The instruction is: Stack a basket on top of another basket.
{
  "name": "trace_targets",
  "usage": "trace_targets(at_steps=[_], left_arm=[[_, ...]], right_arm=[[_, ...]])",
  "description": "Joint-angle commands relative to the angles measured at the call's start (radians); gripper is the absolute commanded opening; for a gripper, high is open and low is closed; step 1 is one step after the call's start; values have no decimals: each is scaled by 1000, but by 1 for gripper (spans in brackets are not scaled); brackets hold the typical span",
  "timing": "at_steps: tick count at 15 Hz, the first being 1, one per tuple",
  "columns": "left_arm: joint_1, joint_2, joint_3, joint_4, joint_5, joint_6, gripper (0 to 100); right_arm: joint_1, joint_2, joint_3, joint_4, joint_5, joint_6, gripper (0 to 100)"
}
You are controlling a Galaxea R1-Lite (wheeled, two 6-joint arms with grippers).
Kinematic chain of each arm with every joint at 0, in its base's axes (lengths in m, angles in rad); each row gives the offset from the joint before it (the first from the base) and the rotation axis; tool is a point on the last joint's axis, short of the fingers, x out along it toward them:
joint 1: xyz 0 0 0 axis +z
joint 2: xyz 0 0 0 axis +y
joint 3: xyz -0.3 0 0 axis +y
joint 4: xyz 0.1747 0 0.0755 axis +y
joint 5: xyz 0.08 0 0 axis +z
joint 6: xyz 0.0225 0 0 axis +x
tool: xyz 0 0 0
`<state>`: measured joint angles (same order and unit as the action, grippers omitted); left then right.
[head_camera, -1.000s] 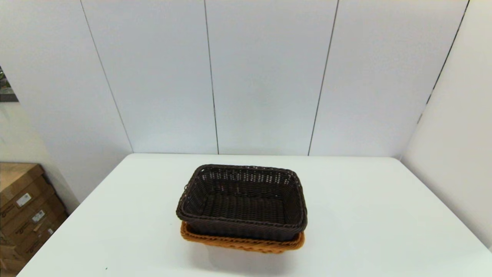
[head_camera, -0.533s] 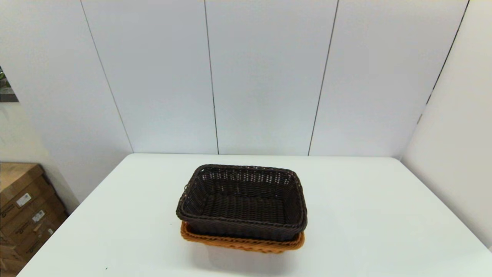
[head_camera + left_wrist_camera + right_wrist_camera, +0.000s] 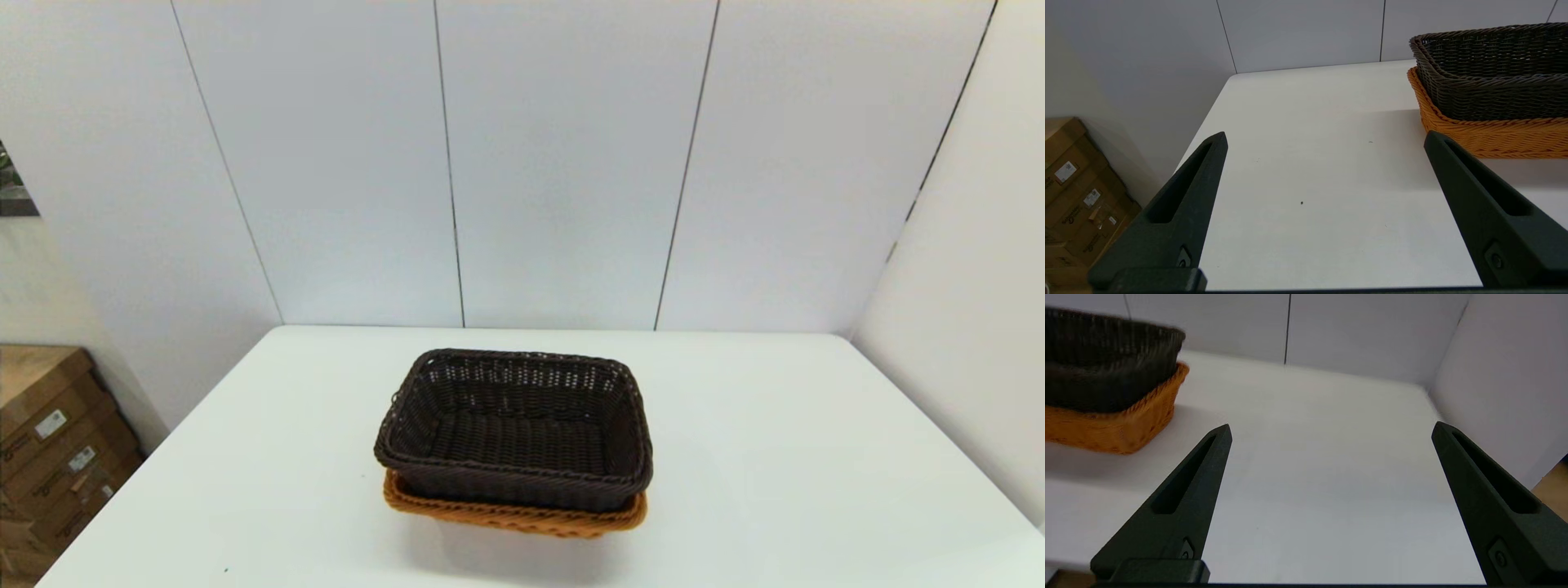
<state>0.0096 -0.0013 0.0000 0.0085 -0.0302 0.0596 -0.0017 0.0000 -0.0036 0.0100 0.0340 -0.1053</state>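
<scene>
The dark brown basket [image 3: 514, 429] sits nested in the orange-tan basket [image 3: 514, 516] near the middle of the white table; only the tan rim shows beneath it. Both baskets also show in the left wrist view, dark basket [image 3: 1494, 73] over tan basket [image 3: 1490, 134], and in the right wrist view, dark basket [image 3: 1106, 363] over tan basket [image 3: 1114, 424]. My left gripper [image 3: 1325, 139] is open over bare table, to the left of the baskets and apart from them. My right gripper [image 3: 1331, 430] is open over bare table to their right. Neither arm shows in the head view.
The white table [image 3: 816, 457] ends at a grey panelled wall behind and a white wall on the right. Cardboard boxes [image 3: 49, 457] stand on the floor past the table's left edge, also seen as boxes [image 3: 1073, 192] in the left wrist view.
</scene>
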Motion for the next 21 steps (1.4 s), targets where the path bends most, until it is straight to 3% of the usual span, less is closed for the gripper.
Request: trace_targets(at_steps=[1, 4, 21], left_arm=[[1, 0, 2, 1, 0, 0, 100], [1, 0, 2, 1, 0, 0, 100], [0, 0, 2, 1, 0, 0, 100]], right_arm=[[0, 0, 4, 2, -3, 32, 100], [0, 0, 4, 1, -14, 85, 100], [0, 0, 4, -1, -16, 87, 100]])
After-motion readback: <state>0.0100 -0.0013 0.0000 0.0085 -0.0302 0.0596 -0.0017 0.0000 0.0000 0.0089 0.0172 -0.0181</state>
